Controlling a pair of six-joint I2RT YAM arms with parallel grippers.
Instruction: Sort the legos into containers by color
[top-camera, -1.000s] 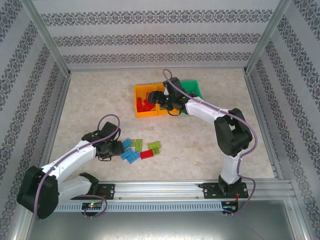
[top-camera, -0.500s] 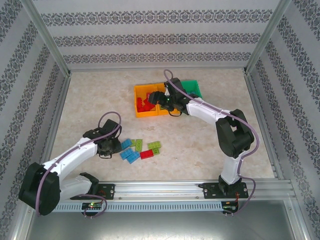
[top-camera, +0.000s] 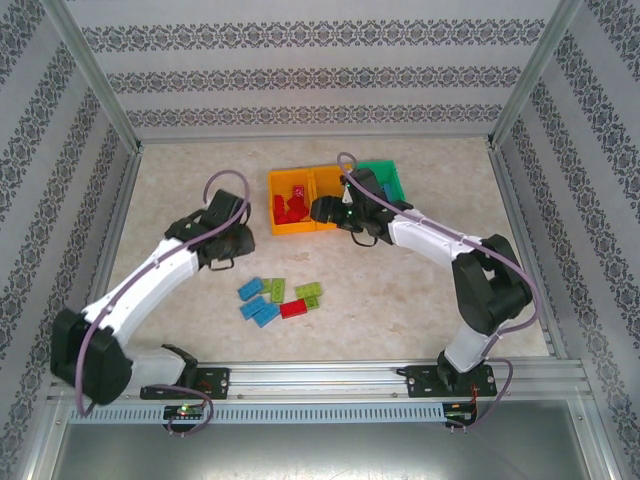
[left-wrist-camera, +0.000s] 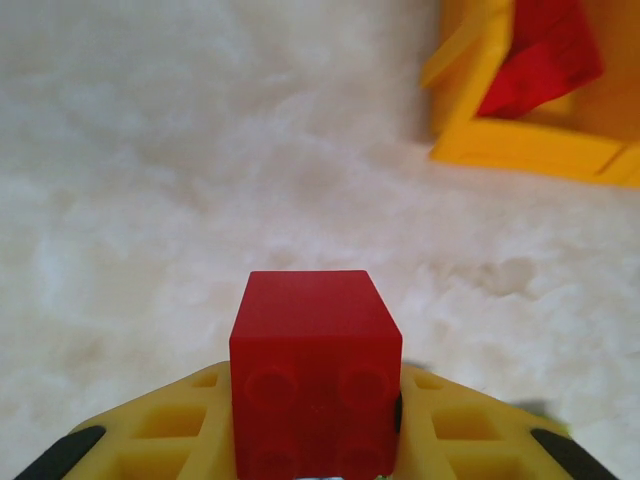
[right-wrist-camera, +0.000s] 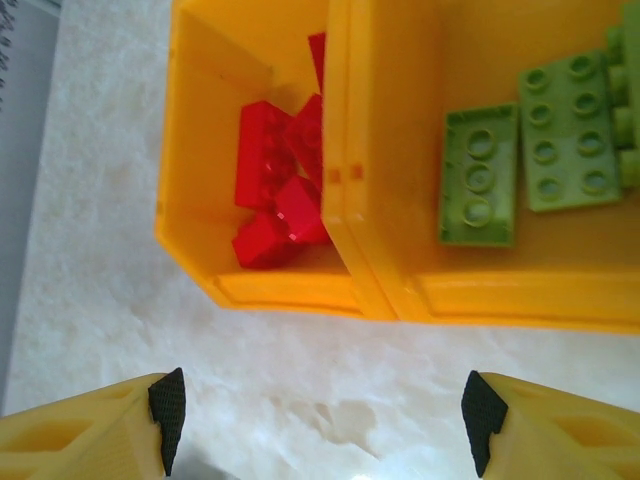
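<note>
Your left gripper (top-camera: 234, 241) is leaving the loose legos (top-camera: 280, 297) and lifting away with a red brick (left-wrist-camera: 315, 385) clamped between its fingers, closing on the orange bin (top-camera: 279, 228) that is already holding reds. A drop there is looking like your next step. Your right gripper (right-wrist-camera: 325, 415) is backing off the middle bin (right-wrist-camera: 520, 295), fingers apart and empty, hanging just in front of it.
</note>
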